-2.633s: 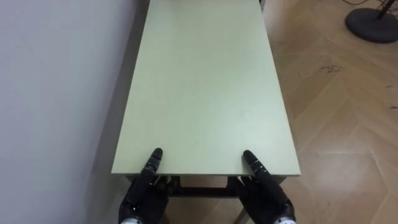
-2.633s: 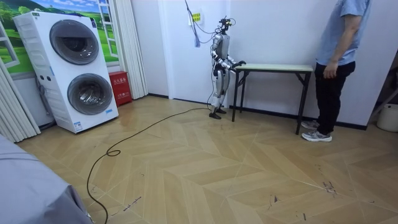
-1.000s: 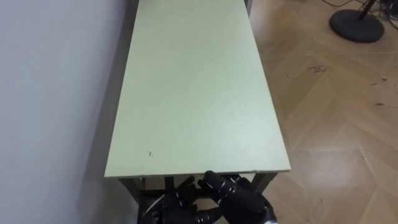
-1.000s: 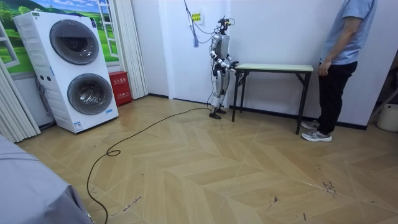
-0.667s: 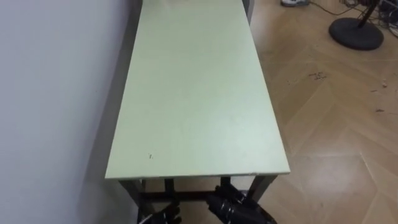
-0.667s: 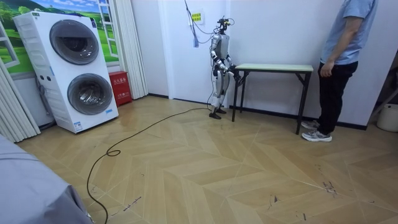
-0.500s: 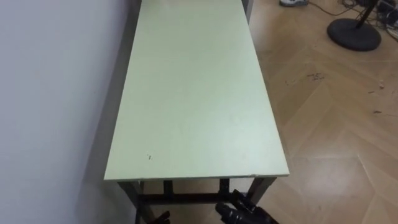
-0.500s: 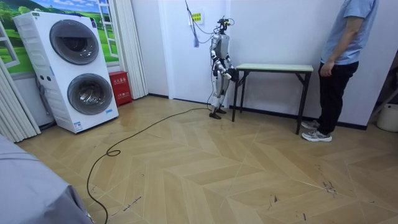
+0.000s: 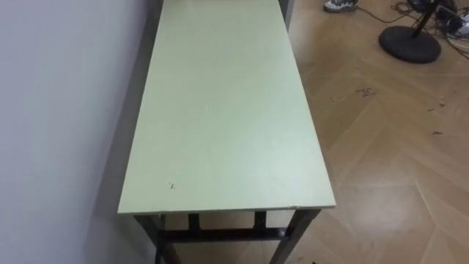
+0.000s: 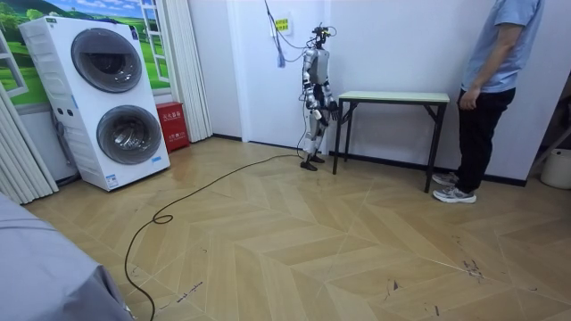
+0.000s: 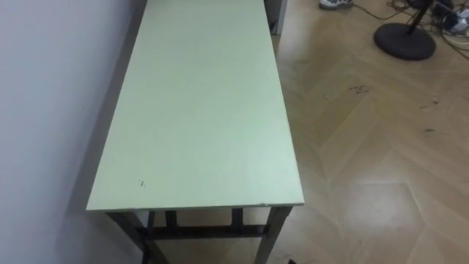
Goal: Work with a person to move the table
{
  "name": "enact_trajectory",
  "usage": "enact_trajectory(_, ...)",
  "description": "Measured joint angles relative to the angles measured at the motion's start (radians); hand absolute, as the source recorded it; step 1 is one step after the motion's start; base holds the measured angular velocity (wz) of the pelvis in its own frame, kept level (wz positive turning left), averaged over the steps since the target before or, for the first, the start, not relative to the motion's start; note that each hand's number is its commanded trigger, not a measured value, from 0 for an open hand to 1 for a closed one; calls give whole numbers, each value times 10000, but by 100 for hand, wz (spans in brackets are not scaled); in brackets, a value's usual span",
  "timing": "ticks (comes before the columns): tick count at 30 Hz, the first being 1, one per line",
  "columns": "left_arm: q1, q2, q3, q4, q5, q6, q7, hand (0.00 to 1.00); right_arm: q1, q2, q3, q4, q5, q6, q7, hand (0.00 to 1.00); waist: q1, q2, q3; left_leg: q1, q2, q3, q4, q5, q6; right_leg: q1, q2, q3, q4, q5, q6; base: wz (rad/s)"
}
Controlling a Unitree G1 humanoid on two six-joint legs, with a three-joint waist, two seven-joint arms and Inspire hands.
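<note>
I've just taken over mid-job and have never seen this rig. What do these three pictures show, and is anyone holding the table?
It is a walking robot with two hands. Two pictures come from its head, looking down at the table; nothing lies on it. The third comes from a camera in the room: the robot stands at one end of the table, a person at the other. Its hands, lowered near the table's end, are off it and hold nothing.
</note>
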State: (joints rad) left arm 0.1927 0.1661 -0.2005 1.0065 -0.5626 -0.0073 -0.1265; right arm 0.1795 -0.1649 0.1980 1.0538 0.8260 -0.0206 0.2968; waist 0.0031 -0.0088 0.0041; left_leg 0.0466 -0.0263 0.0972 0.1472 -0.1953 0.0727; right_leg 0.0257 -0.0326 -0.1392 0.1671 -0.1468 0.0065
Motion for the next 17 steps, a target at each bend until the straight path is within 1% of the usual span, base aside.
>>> enact_trajectory(2,150,-50,183,11,181,0,162,0,73,36,-64,370,-132,15,-130,0,19,-11,1,5,6,46,-33,0,0,-28,0,-3,2,0,0,-3)
enact_trajectory(4,239,-264,613,122,510,2,378,0,73,136,-275,831,-585,19,-261,0,17,-38,10,14,8,66,-58,0,0,-34,0,30,1,0,0,-6)
enact_trajectory(5,181,-292,655,237,550,4,421,0,71,149,-271,963,-672,40,-285,0,18,-46,11,25,8,66,-60,0,1,-26,1,34,1,0,0,-4)
enact_trajectory(6,112,-343,778,363,591,8,551,0,26,175,-272,1207,-851,164,-362,0,20,-63,20,65,9,76,-79,0,0,-11,7,57,0,-1,0,-6)
enact_trajectory(8,141,-349,856,430,754,9,700,0,-38,220,-379,1365,-871,259,-474,0,33,-59,36,156,18,136,-139,-3,-1,11,34,156,0,0,0,-14)
enact_trajectory(10,139,-370,948,561,766,18,783,0,-64,249,-445,1479,-863,329,-573,0,35,-47,39,233,30,147,-139,-28,-13,86,46,158,-2,-1,0,-5)
enact_trajectory(12,126,-403,1160,746,868,28,805,0,-82,281,-515,1493,-874,446,-654,0,47,-50,30,265,42,152,-137,-40,-20,117,59,157,2,-1,0,0)
enact_trajectory(15,126,-450,1258,796,883,55,891,0,-84,366,-745,1555,-888,578,-687,0,44,-47,31,273,53,175,-143,-44,-28,113,73,180,0,-1,0,-2)
enact_trajectory(17,127,-538,1460,836,915,56,989,0,-90,382,-839,1559,-888,618,-703,0,46,-44,29,288,62,215,-151,-49,-36,112,89,237,-2,-1,0,-5)
